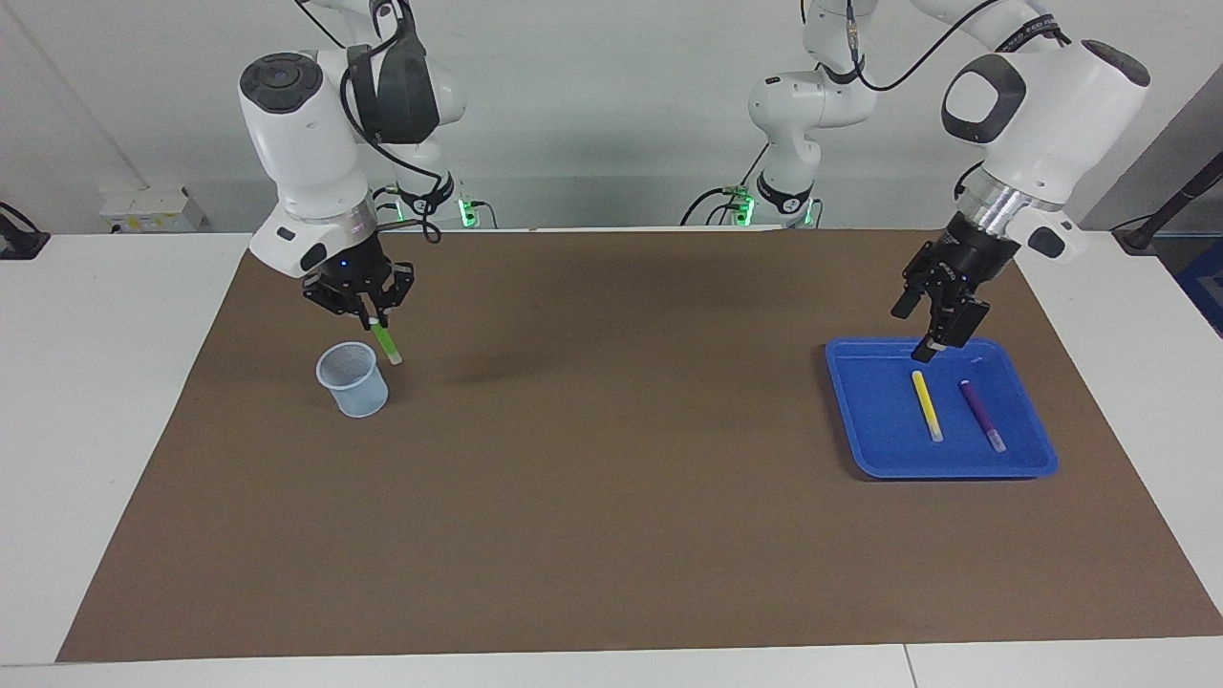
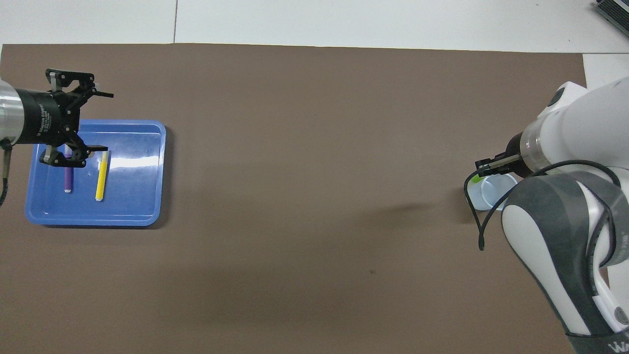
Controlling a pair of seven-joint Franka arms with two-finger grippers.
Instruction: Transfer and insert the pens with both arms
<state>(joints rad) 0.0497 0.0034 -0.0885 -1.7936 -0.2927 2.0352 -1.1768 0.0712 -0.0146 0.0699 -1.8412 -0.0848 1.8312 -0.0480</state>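
Right tool (image 1: 369, 318): clenched on the green pen (image 1: 385, 342), held up in the air over the mat, just beside the rim of the cup (image 1: 353, 379), at the side toward the bench middle.
Green pen: hangs steeply from the tool, pale cap end lowest, not yet inside the cup; in the overhead view only a small green bit is seen (image 2: 472, 181) at the cup rim.
Cup: pale blue, upright on the brown mat (image 1: 611, 497), toward the right arm's end of the bench (image 1: 115, 382); seen partly under the right arm in the overhead view (image 2: 491, 191).
Left tool (image 1: 932, 330): released, fingers spread wide, nothing held; it hangs over the edge of the blue tray (image 1: 865, 420).
Yellow pen (image 1: 927, 405): lies flat in the tray, approx. in the middle.
Purple pen (image 1: 982, 415): lies flat in the tray beside the yellow pen, toward the left arm's end, not touching it.
Tray: on the mat, toward the left arm's end of the bench.
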